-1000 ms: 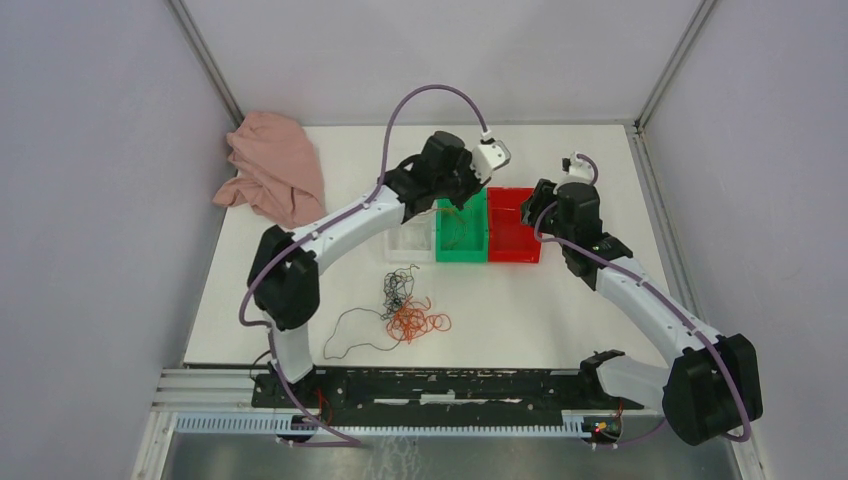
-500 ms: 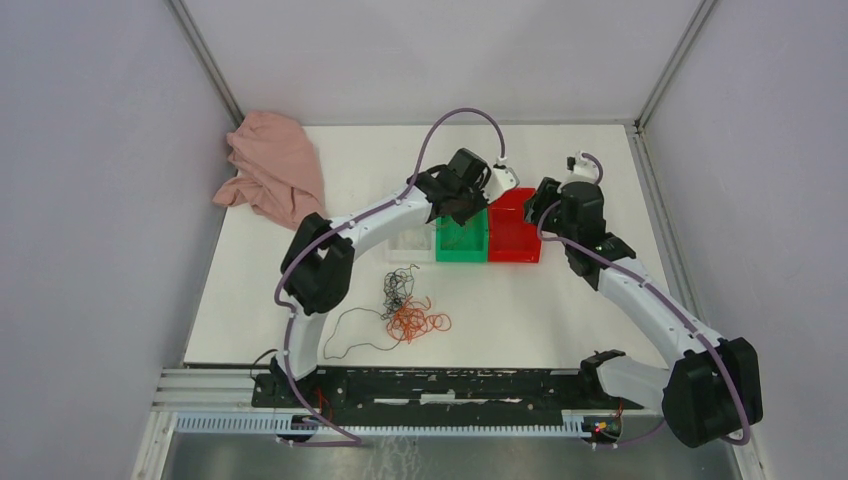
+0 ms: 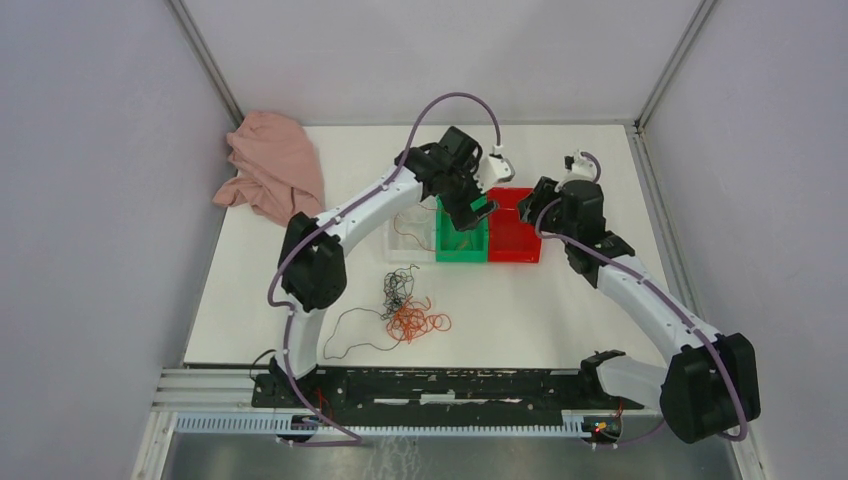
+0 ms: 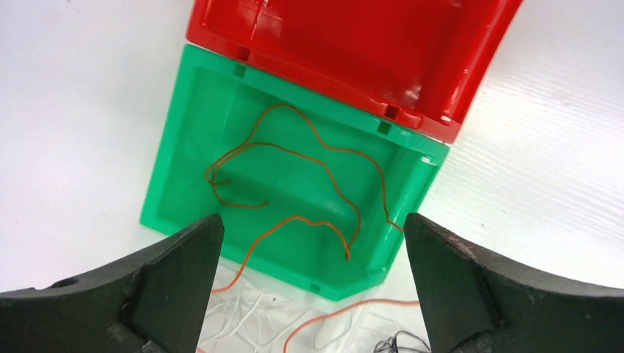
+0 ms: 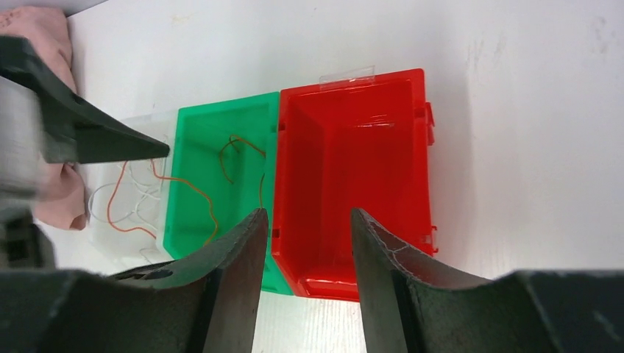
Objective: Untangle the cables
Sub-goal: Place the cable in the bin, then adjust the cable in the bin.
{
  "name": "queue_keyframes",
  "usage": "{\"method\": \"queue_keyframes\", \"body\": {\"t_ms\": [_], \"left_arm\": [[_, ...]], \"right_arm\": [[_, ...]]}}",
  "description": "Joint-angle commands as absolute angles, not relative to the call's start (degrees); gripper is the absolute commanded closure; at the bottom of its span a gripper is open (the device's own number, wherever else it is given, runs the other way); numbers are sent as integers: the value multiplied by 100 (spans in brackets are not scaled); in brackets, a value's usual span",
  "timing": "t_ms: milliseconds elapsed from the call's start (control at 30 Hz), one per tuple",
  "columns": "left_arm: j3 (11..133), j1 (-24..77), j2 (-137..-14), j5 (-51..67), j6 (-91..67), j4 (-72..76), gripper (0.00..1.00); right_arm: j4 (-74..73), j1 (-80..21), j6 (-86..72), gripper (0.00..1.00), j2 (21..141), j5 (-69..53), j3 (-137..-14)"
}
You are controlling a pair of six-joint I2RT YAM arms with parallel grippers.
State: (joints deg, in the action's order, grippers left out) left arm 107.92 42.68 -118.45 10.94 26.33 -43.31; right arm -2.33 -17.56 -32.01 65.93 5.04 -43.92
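Observation:
The cables lie as a small wad of orange and black curly wires on the white table, with one thin strand looping out to the left. A loose orange wire lies inside the green bin, one end draped over its rim. My left gripper hangs open just above that bin, nothing between its fingers. My right gripper stands open over the red bin, holding nothing. White wires and an orange strand sit in the clear bin.
The clear bin, green bin and red bin stand in a row mid-table. A pink cloth is bunched at the back left. Grey walls enclose the table on three sides.
My left gripper stayed over the green bin and went from shut to wide open; the orange wire now lies loose in that bin. The right arm stayed still.

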Motion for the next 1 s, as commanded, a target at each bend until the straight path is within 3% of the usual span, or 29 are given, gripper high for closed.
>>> {"method": "queue_keyframes", "body": {"t_ms": [0, 200, 400, 700, 967], "left_arm": [[11801, 3799, -11535, 1998, 2736, -5200, 1], [11584, 2829, -11046, 2731, 3386, -6023, 1], [10333, 2372, -10667, 2508, 3771, -5624, 27], [10233, 2365, -11126, 2533, 3867, -5234, 42], [10102, 2369, -11381, 2121, 3623, -4481, 47]], "right_arm": [[258, -1760, -3410, 49, 6752, 0, -4642], [536, -2293, -3124, 48, 6879, -435, -4643], [644, -3156, -2709, 48, 6964, -720, -4614], [476, -3715, -2537, 50, 6651, -347, -4263], [613, -3762, -2529, 55, 6409, -392, -4062]]}}
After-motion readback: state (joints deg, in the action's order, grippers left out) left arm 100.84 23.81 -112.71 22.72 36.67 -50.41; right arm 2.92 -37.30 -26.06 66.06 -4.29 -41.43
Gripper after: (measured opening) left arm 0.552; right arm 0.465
